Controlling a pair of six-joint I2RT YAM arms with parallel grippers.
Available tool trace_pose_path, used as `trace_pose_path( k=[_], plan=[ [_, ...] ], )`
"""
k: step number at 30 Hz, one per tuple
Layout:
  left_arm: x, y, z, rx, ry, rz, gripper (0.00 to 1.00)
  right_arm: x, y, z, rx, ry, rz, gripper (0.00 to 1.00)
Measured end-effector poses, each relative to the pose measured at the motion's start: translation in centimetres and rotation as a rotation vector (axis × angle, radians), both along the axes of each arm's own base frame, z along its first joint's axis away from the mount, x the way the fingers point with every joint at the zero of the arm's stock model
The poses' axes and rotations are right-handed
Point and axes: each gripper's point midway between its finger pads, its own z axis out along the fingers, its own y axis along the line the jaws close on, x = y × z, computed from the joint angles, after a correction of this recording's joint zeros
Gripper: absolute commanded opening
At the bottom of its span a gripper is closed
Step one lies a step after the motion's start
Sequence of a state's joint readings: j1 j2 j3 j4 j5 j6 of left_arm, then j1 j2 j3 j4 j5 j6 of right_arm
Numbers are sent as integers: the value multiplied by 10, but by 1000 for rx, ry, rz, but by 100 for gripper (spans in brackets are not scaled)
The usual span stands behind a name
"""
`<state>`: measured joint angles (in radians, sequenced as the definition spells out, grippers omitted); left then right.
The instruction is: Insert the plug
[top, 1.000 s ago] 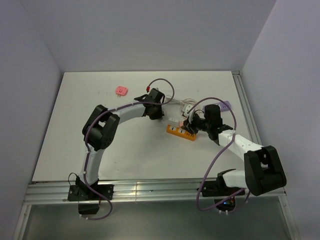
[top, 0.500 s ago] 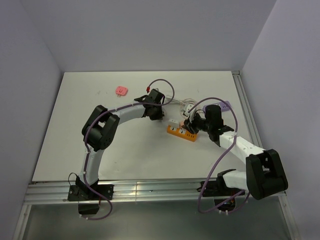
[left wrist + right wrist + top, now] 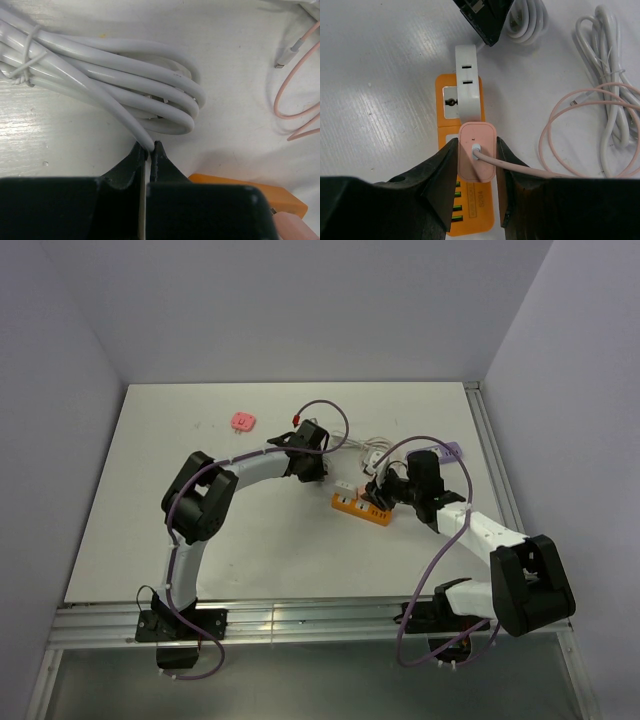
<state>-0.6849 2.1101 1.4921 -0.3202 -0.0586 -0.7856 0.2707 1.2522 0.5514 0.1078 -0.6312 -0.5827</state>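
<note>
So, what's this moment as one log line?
left gripper: shut on white cable | right gripper: shut on pink plug, over orange power strip

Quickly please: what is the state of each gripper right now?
Left gripper: closed, pinching the thick white cable.
Right gripper: closed on the pink rounded plastic plug.

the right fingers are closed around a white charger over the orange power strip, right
No. The charger between the right gripper's fingers is pink, not white; the right wrist view shows it. It is over the orange power strip.
</note>
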Motion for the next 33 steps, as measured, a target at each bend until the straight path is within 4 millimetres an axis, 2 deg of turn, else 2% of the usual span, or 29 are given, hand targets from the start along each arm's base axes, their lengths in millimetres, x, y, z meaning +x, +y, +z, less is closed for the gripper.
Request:
trace_pose_path(
  k=[29, 33],
  plan=[
    [0, 0, 0, 3, -2, -5, 0, -10, 10, 0, 7, 0, 36, 0],
    [0, 0, 0, 3, -2, -5, 0, -12, 10, 6, 21, -8, 26, 0]
  ],
)
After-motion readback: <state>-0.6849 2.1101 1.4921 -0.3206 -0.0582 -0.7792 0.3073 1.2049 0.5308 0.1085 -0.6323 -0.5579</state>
